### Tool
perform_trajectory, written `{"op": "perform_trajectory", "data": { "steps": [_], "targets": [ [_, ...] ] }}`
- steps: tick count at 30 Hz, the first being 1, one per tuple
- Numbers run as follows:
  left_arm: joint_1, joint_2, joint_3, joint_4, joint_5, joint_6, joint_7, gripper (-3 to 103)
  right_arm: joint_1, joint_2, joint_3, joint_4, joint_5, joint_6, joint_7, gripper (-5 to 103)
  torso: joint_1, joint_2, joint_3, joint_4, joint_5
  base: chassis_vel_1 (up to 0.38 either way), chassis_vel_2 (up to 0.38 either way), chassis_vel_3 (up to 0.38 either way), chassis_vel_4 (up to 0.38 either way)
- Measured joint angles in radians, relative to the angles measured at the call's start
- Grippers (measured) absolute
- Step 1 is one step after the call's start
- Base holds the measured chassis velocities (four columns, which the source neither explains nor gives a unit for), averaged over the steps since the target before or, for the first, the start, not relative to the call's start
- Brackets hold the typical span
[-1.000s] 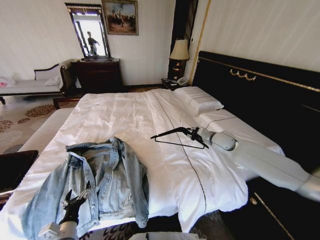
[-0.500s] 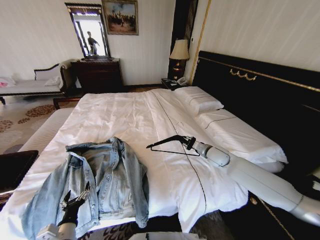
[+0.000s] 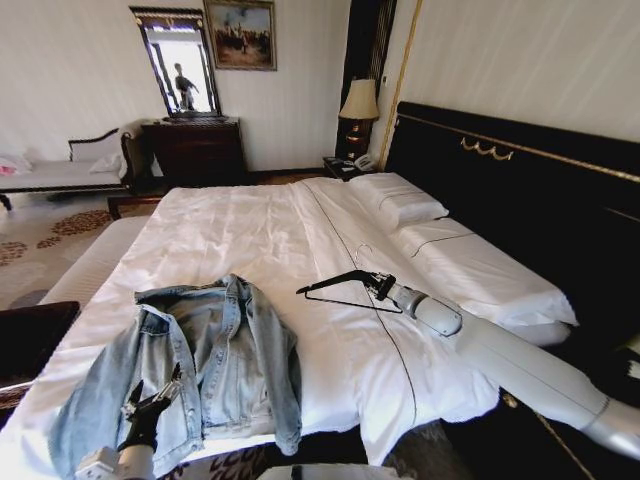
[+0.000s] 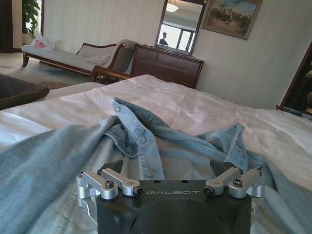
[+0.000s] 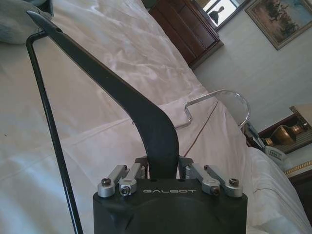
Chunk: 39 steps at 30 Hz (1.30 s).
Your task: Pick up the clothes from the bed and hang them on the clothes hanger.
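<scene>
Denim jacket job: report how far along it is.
Done: the right hand is shut on the black hanger, held above the bed. In hand: the left hand hovers open over the denim jacket. Left: jacket lies unhung on the bed.

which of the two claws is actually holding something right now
The right claw, over the bed, is clamped on the black clothes hanger. The left claw hovers over the denim jacket, gripping nothing.

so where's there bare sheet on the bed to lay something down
Bare white sheet spans the bed from the denim jacket up to the pillows. It is crowded along the near side: the jacket under the left gripper, and the right gripper holding the hanger.
</scene>
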Motion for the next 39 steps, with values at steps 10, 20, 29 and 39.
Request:
{"op": "perform_trajectory", "data": {
  "steps": [10,20,29,39],
  "targets": [
    [-0.008,0.004,0.005,0.012,-0.001,0.0,0.0,100,-0.002,-0.005,0.0,0.003,0.009,-0.015,0.004,30,0.0,0.0,0.0,0.0004,-0.0006,0.159,0.157,-0.154,-0.149],
    [-0.009,0.003,0.008,0.016,-0.003,-0.002,0.0,100,0.006,-0.009,0.001,0.009,0.013,-0.024,0.005,30,0.0,0.0,0.0,0.0001,0.0,0.095,0.084,-0.095,-0.072],
    [-0.006,0.005,0.003,0.016,-0.007,-0.004,0.001,100,0.004,-0.009,0.001,0.018,0.014,-0.033,0.004,30,0.0,0.0,0.0,0.0003,-0.0002,0.09,0.095,-0.093,-0.104],
    [-0.005,0.004,0.002,0.018,-0.008,-0.006,0.001,100,-0.001,-0.017,0.005,0.029,0.018,-0.038,0.001,30,0.0,0.0,0.0,0.0003,-0.0003,0.116,0.107,-0.105,-0.095]
  ]
}}
